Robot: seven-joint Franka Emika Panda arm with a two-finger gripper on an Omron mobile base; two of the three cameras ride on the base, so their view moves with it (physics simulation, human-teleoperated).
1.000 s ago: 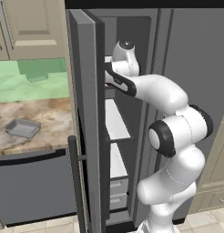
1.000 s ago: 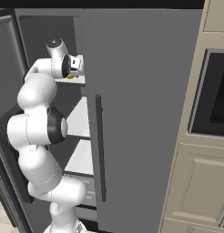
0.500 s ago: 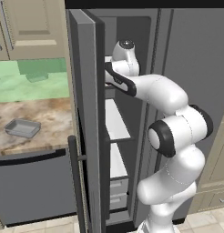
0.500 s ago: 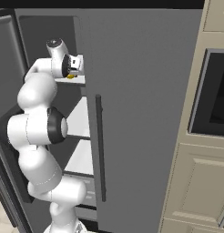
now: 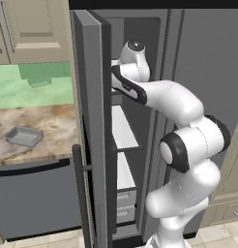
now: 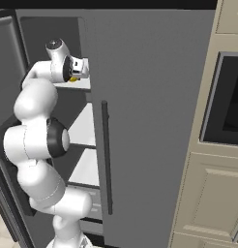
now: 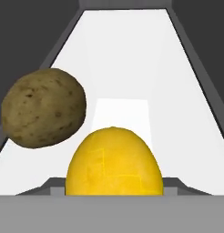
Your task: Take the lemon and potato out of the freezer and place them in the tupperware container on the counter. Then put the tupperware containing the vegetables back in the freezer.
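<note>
The freezer stands open, its door swung out to the left. My arm reaches onto its top white shelf. In the hand view the yellow lemon sits very close at bottom centre, and the olive-brown potato lies beside it to the left. A sliver of the lemon shows just under my gripper in the right base view. The fingers are hidden, so I cannot tell their state. The grey tupperware container rests on the marbled counter, left of the freezer.
The closed right fridge door with its dark bar handle stands right of my arm. A dark dishwasher front sits below the counter. Two small drawers are at the freezer's bottom. A wall oven is far right.
</note>
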